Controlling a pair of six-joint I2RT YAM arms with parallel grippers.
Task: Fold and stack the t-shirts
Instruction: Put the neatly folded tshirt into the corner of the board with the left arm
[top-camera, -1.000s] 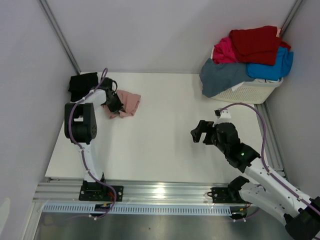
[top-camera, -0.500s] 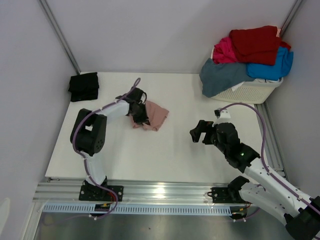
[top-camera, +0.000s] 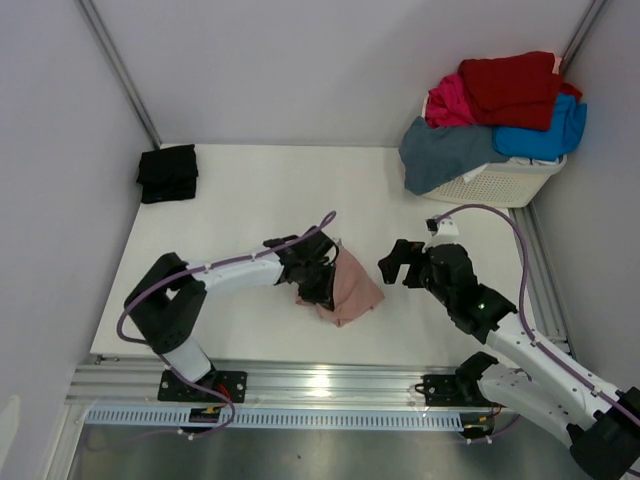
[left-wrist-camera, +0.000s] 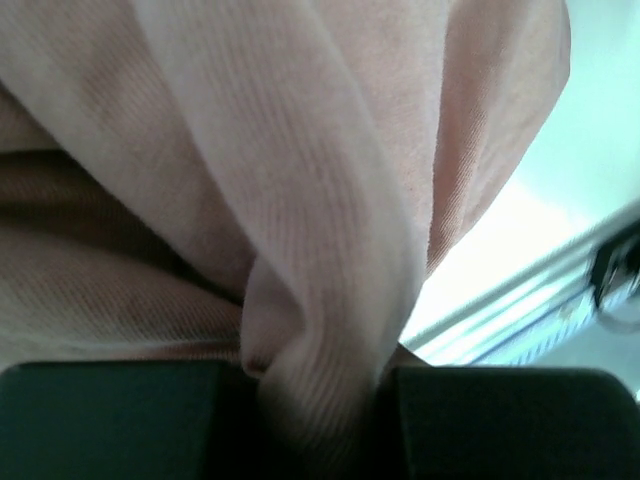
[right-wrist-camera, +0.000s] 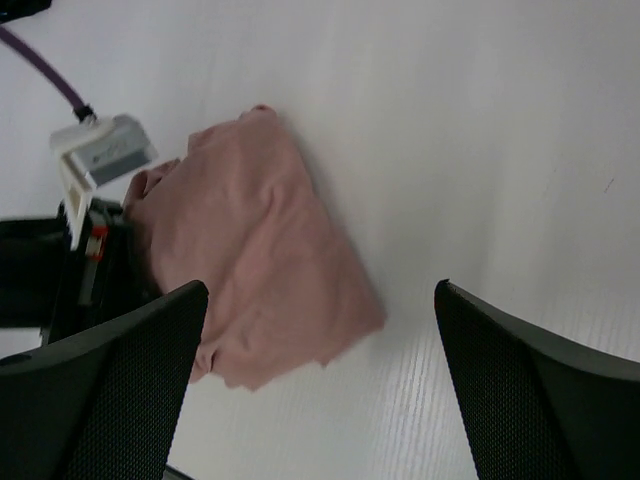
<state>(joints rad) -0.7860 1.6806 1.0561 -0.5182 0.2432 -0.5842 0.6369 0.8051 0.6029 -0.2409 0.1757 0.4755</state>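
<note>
While bunched at near centre of table (top-camera: 300, 190), pinched by 1 fold: dusty-pink t-shirt (top-camera: 352, 290), in left gripper (top-camera: 322, 287), jaws clamped tight on cloth. Just right, apart: right gripper (top-camera: 398, 262), spread wide, holding nothing. Far left corner: black t-shirt (top-camera: 167, 173). Far right: 4 more t-shirts (top-camera: 510, 88) heaped on basket (top-camera: 500, 183).

Bright, even light with faint shadows. Glare streaks the silver aluminium rail (top-camera: 320, 385) at six o'clock. In the left wrist view, four o'clock beside the dusty-pink cotton t-shirt (left-wrist-camera: 300, 200) is washed-out and blurred.
</note>
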